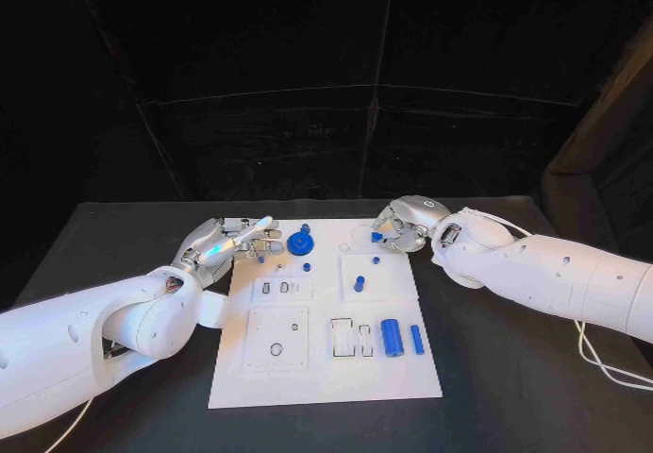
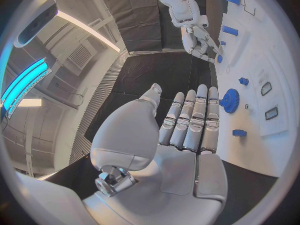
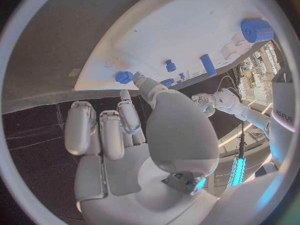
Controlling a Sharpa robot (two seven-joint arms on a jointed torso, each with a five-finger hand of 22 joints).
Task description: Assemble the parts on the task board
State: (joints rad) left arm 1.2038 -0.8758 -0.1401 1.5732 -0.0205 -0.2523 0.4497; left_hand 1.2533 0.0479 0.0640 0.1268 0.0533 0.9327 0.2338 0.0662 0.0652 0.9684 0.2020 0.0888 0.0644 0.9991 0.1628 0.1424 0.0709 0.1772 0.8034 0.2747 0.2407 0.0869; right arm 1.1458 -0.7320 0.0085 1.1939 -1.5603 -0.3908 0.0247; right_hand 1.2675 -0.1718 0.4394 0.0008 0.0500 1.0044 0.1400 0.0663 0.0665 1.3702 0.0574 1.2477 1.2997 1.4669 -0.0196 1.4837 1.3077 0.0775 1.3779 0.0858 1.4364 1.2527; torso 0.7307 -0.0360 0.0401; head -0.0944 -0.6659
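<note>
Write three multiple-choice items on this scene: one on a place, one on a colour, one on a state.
1. Where on the task board is the gear?
A. far end
B. near end
C. near right corner

2. What colour is the large cylinder lying on the board?
A. red
B. grey
C. blue

3. How is the left hand?
A. gripping the gear
B. fingers straight, holding nothing
C. gripping the cylinder

Key: 1 A, the gear sits at the board's far end by the left hand. 2 C, it shows blue against the white board. 3 B, the left wrist view shows straight fingers with nothing in them.
</note>
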